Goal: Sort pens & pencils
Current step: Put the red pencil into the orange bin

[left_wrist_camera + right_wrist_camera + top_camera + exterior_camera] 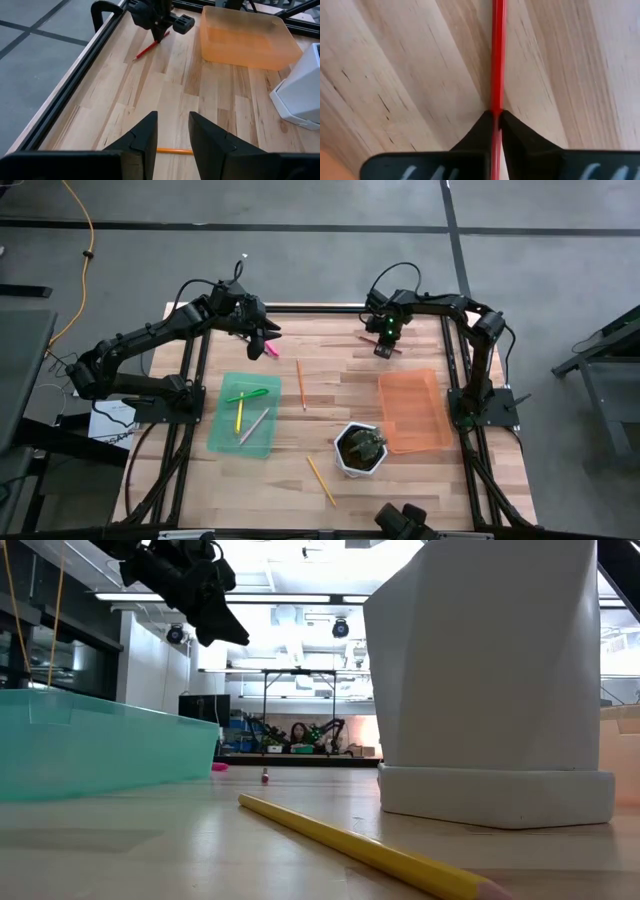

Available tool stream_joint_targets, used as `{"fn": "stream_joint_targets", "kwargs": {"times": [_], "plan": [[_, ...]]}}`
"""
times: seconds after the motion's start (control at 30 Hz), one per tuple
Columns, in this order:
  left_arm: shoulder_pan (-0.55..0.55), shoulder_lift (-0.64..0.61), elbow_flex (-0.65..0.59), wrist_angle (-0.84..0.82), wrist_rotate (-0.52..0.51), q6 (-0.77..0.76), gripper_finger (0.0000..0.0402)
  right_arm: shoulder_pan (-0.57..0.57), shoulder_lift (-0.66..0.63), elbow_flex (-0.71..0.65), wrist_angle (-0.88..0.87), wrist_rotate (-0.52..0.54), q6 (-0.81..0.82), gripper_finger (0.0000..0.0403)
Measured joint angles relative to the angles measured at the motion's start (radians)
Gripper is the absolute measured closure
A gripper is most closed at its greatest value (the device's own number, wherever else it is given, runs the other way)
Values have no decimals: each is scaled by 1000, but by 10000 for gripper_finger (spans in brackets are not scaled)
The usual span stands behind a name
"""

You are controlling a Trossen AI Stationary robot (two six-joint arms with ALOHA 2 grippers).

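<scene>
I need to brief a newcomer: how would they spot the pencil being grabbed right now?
Find the orange tray on the table's right side. Just beyond its far end, the right claw is shut on a red pencil lying on the wood. The other loose pencils are orange or yellow.

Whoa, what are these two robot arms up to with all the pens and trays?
They are sorting pens and pencils. The right hand has closed on a thin red pencil lying on the wooden table, near the orange plastic tray. The left hand hovers above the table's far side. Three pens already lie in the green plastic tray.
</scene>
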Motion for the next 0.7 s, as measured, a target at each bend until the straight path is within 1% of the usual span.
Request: {"fn": "stream_joint_targets", "kwargs": {"times": [0.37,0.5,0.7], "plan": [[0,0,0,0,0,0,305,0,3,11,-11,-38,28,392],[0,0,0,0,0,0,305,4,10,49,-30,-56,45,392],[0,0,0,0,6,0,305,32,7,141,-48,-79,71,392]]}}
